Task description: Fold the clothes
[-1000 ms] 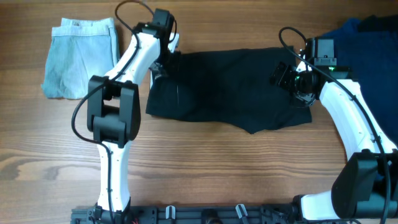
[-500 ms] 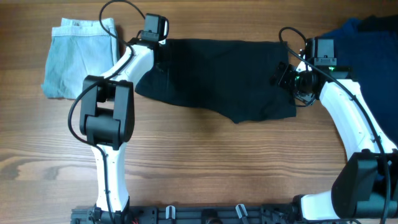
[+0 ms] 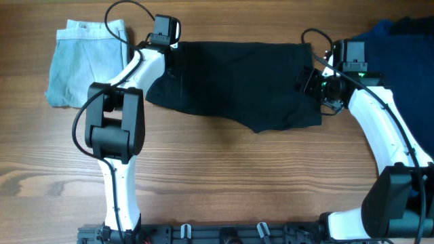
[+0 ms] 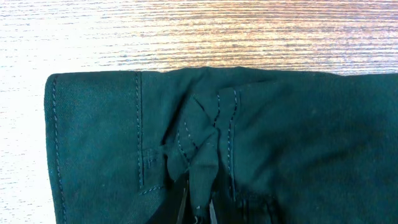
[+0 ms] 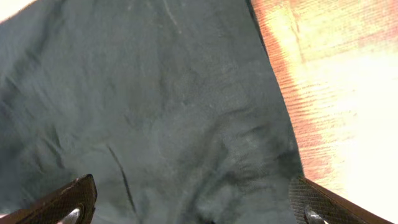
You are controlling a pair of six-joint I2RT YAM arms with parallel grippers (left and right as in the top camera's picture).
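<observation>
A black garment (image 3: 237,81) lies spread across the far middle of the wooden table (image 3: 237,183). My left gripper (image 3: 171,55) is at its far left corner. In the left wrist view the gripper (image 4: 199,208) is shut on a bunched fold of the stitched black fabric (image 4: 298,137). My right gripper (image 3: 308,80) is over the garment's right edge. In the right wrist view its fingers (image 5: 196,211) are spread wide, open, with the dark cloth (image 5: 155,93) lying flat between them.
A folded light blue-grey garment (image 3: 85,64) lies at the far left. A heap of dark blue clothes (image 3: 407,41) sits at the far right corner. Bare wood runs along the near half of the table.
My left gripper has pulled the garment's left corner up and to the left, toward the far edge. The cloth now lies higher and flatter. The right arm has barely moved.
</observation>
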